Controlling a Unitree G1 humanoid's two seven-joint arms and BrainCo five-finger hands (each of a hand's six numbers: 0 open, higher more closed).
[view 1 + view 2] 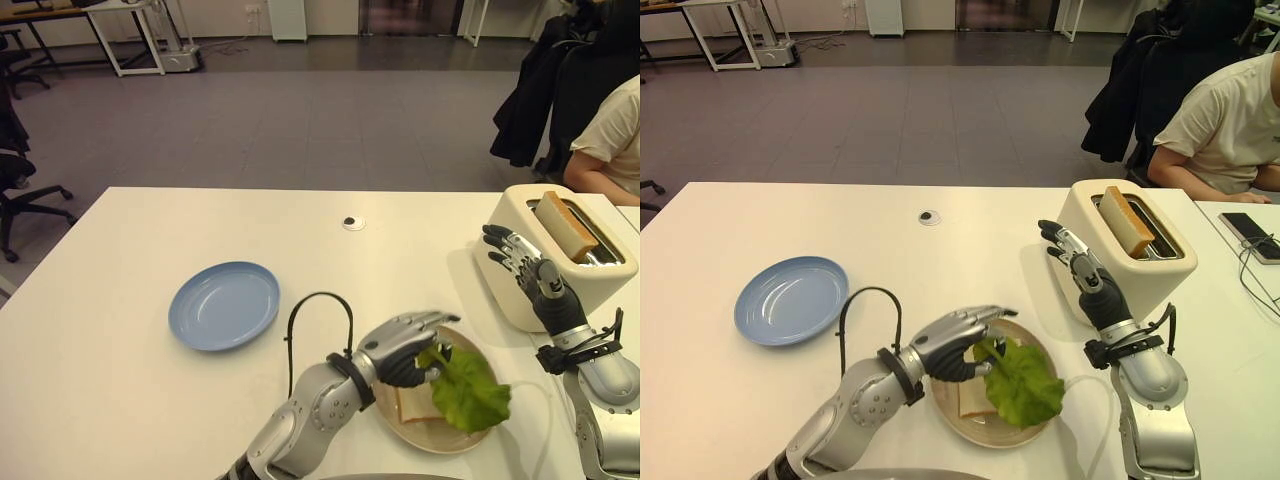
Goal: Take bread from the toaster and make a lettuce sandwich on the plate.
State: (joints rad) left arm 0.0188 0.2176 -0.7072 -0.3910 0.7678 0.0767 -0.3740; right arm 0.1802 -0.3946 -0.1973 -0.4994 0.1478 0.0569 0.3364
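- I see the left hand clamped on lettuce over the bread slice on the tan plate.
- The right hand, fingers apart and empty, sits right of the plate, beside the toaster.

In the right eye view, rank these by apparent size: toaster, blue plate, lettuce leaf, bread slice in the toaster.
1. toaster
2. blue plate
3. lettuce leaf, not far behind the plate; it lies nearer the camera, so this step is unsure
4. bread slice, only its upper part shows above the slot

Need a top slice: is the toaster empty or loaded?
Loaded: a bread slice stands in the toaster, its top poking above the slot.
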